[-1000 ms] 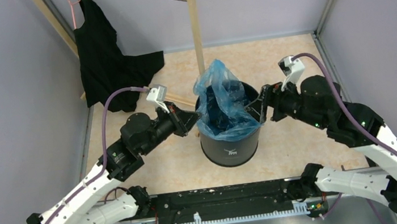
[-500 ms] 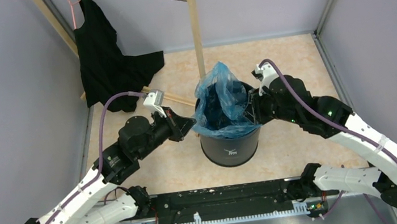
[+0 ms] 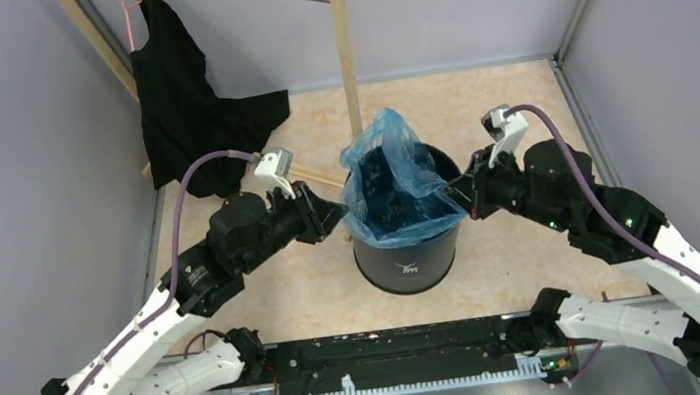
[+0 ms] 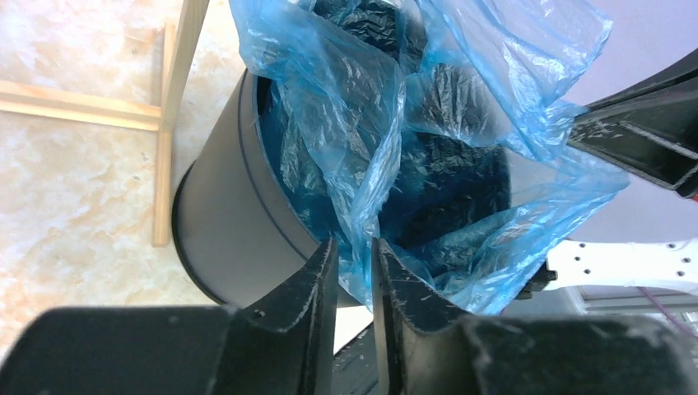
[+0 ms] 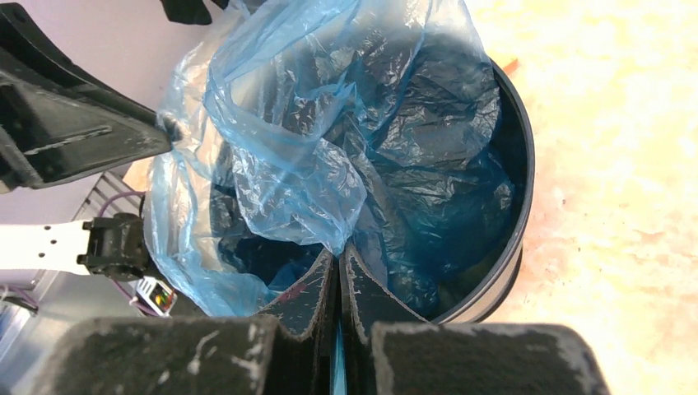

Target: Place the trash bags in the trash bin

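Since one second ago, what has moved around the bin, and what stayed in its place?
The right gripper swung in toward the far side of the bin, then drew back out to the right, ending near where it started. The left gripper shifted only slightly. The right gripper now has its jaws shut on the edge of the bag, and the left is still closing on it; nothing was let go. The bag, bin and garment stayed put.

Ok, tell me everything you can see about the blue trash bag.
The trash bag is thin, translucent light-blue plastic, wrinkled and glossy. It sits mouth-up, partly inside the trash bin, its far side peaking above the rim. The left gripper is closing on one edge and the right gripper pinches the opposite edge, holding the mouth open.
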You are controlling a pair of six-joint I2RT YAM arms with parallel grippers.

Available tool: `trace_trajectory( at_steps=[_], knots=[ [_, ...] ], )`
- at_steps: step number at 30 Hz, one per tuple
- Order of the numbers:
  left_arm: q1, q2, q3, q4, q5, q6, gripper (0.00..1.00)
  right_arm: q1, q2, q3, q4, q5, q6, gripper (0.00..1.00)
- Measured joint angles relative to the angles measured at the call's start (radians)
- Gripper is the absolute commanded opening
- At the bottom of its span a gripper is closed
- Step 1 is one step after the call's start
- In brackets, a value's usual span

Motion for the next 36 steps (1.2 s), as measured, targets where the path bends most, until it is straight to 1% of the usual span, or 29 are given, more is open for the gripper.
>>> trace_trajectory(
  at_steps=[2, 5, 6, 11, 15, 20, 22, 26, 30, 32, 36],
  knots=[
    [0.000, 0.017, 0.015, -0.008, -0.001, 0.011, 0.15, 0.000, -0.006, -0.002, 0.008, -0.001, 0.006, 0.04],
    [0.000, 0.029, 0.016, -0.026, -0.004, 0.021, 0.02, 0.000, -0.024, -0.024, 0.014, -0.002, 0.017, 0.04],
    [0.000, 0.029, 0.016, -0.034, -0.004, 0.024, 0.00, 0.000, -0.029, -0.032, 0.011, 0.000, 0.022, 0.05],
    [0.000, 0.024, 0.011, -0.043, -0.004, 0.031, 0.00, 0.000, -0.056, -0.046, -0.023, 0.016, 0.050, 0.07],
    [0.000, -0.014, -0.034, -0.038, 0.000, 0.014, 0.00, 0.000, -0.102, -0.068, -0.049, 0.038, 0.078, 0.07],
    [0.000, -0.095, -0.152, -0.014, 0.029, -0.038, 0.00, 0.000, -0.163, -0.101, -0.097, 0.069, 0.132, 0.02],
    [0.000, -0.121, -0.192, -0.015, 0.035, -0.058, 0.00, 0.000, -0.194, -0.139, -0.099, 0.074, 0.159, 0.00],
    [0.000, -0.137, -0.227, -0.013, 0.043, -0.079, 0.00, 0.000, -0.237, -0.198, -0.111, 0.096, 0.211, 0.00],
    [0.000, -0.138, -0.261, 0.011, 0.046, -0.096, 0.00, 0.000, -0.258, -0.229, -0.139, 0.149, 0.256, 0.00],
    [0.000, -0.139, -0.285, 0.026, 0.045, -0.101, 0.00, 0.000, -0.265, -0.246, -0.155, 0.176, 0.275, 0.06],
    [0.000, -0.138, -0.318, 0.030, 0.035, -0.105, 0.00, 0.000, -0.270, -0.282, -0.165, 0.220, 0.290, 0.11]
  ],
)
